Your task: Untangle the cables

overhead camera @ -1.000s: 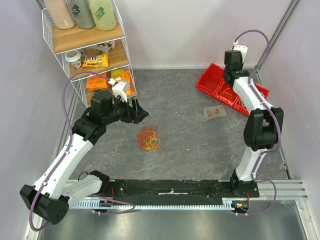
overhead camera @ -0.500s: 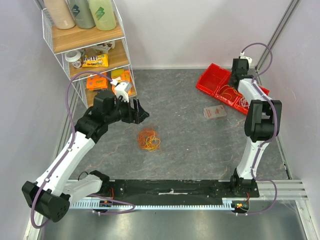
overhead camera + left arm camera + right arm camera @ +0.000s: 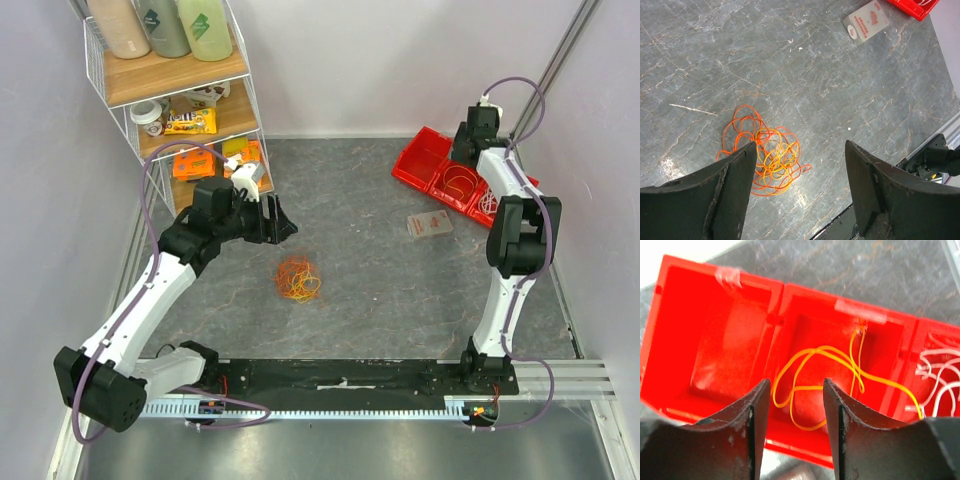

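**Both grippers are hanging open, one above the loose tangle and one above the sorting bin**

The left gripper (image 3: pixel 276 221) is hovering over the grey table (image 3: pixel 390 290) with its jaws standing wide apart and nothing between them. In the left wrist view, its two dark fingers (image 3: pixel 727 197) are framing the tangle of cables (image 3: pixel 765 157), which is lying flat on the stone-patterned surface below and is not touching either finger. The tangle is showing orange loops around the outside and yellow ones curling through the middle. From above, it is sitting near the middle of the table, just in front of the left gripper.

The right gripper (image 3: pixel 792 432) is hanging over the red bin (image 3: pixel 425 155) at the far right corner, its jaws partly open and gripping nothing. A yellow cable (image 3: pixel 822 367) is lying loose in the bin's middle compartment below the fingers, and white cables (image 3: pixel 940 375) are curling in the compartment to its right.

A small box (image 3: pixel 429 224) is resting on the table just beside the bin, and a wire shelf (image 3: pixel 180 75) is standing at the far left corner.
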### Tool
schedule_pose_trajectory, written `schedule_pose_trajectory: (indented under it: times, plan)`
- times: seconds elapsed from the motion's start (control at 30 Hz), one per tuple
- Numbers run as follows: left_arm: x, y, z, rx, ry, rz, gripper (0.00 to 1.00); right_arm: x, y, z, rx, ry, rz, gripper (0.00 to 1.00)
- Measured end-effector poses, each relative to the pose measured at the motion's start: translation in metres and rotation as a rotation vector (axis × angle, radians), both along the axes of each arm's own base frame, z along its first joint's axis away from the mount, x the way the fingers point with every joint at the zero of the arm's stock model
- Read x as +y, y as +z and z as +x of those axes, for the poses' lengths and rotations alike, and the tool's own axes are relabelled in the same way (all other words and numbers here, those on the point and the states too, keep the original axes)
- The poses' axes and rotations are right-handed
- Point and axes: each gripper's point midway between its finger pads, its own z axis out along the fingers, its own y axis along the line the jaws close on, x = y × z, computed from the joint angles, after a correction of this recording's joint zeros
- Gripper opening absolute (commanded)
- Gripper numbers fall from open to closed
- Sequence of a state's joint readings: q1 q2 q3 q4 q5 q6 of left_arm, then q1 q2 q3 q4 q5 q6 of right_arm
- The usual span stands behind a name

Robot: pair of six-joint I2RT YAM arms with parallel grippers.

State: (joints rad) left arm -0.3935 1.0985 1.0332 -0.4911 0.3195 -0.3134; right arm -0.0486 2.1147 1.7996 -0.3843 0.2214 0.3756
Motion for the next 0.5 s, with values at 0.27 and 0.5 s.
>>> schedule_pose_trajectory:
  times: [0.27, 0.5]
  plan:
    - [0.004, -0.008, 0.005, 0.026, 0.013, 0.003, 0.77, 0.011, 0.001, -0.092, 0.064, 0.007, 0.045, 0.62]
    - [0.004, -0.022, 0.012, 0.067, 0.015, 0.008, 0.76, 0.023, 0.033, -0.140, -0.026, 0.027, 0.091, 0.63]
